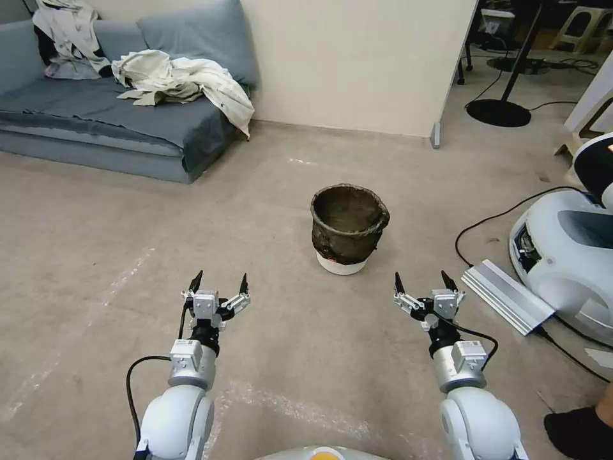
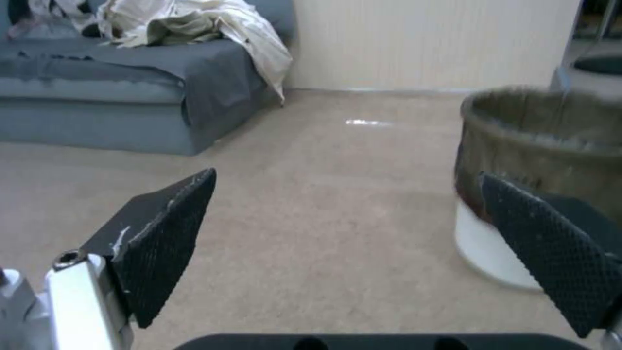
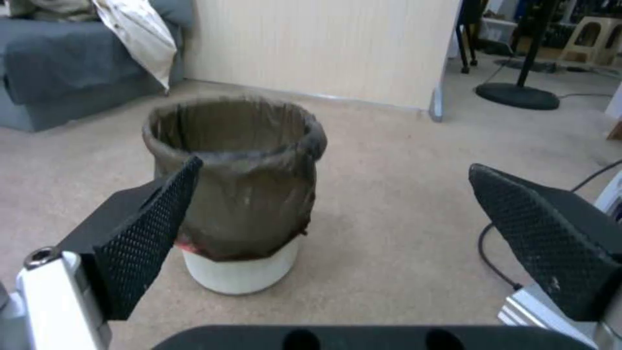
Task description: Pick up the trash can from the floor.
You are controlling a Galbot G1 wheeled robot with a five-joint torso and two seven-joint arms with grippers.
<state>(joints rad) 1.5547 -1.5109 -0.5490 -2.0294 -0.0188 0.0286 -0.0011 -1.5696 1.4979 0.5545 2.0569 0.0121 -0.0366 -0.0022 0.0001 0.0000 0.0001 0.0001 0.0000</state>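
The trash can (image 1: 348, 227) stands upright on the beige floor (image 1: 96, 255), a small white bin with a crinkled dark bag folded over its rim. My left gripper (image 1: 219, 282) hovers open, nearer to me and to the left of the can. My right gripper (image 1: 421, 281) is open too, nearer and to the right of it. Neither touches the can. The left wrist view has the trash can (image 2: 538, 165) beyond one finger. In the right wrist view the trash can (image 3: 240, 189) sits ahead, partly behind one finger (image 3: 146, 228).
A grey sofa (image 1: 115, 121) with crumpled cloth stands at the back left, a cream wall panel (image 1: 357, 64) behind the can. On the right lie a white robot base (image 1: 568, 255), a black cable (image 1: 491, 223) and a ribbed metal piece (image 1: 507, 296). A shoe (image 1: 581, 431) shows bottom right.
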